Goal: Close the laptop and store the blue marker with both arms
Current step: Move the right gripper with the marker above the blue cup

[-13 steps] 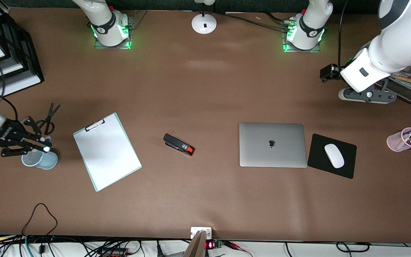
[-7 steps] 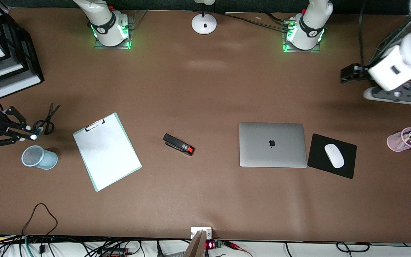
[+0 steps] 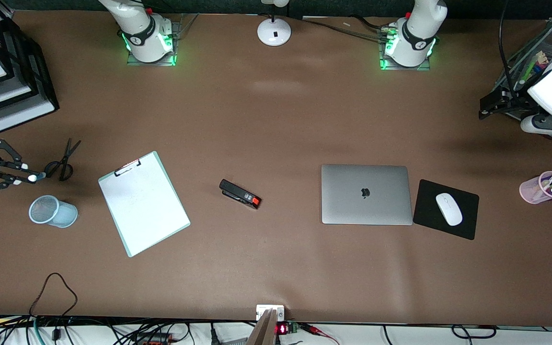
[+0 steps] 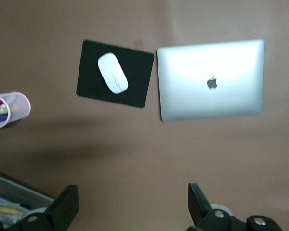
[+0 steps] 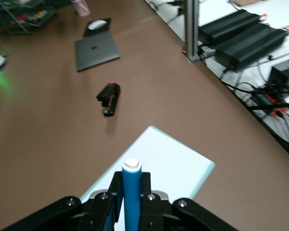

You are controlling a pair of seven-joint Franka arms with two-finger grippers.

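The laptop (image 3: 366, 194) lies shut on the brown table, silver lid up with the dark apple logo; it also shows in the left wrist view (image 4: 211, 79) and in the right wrist view (image 5: 97, 50). My right gripper (image 3: 26, 178) is shut on the blue marker (image 3: 38, 177), white tip out, over the table beside the scissors (image 3: 64, 159) and close to a light-blue mesh cup (image 3: 53, 211). In the right wrist view the marker (image 5: 132, 192) stands clamped between the fingers. My left gripper (image 3: 544, 124) is open and empty (image 4: 132, 207) over the left arm's end of the table.
A clipboard (image 3: 143, 202) and a black stapler (image 3: 240, 193) lie between cup and laptop. A white mouse (image 3: 449, 209) sits on a black pad (image 3: 429, 211). A pink cup of markers (image 3: 543, 188) and a mesh tray (image 3: 530, 57) stand at the left arm's end.
My right gripper has carried the blue marker from over the blue cup toward the right arm's table end. My left arm has swung toward the mesh tray.
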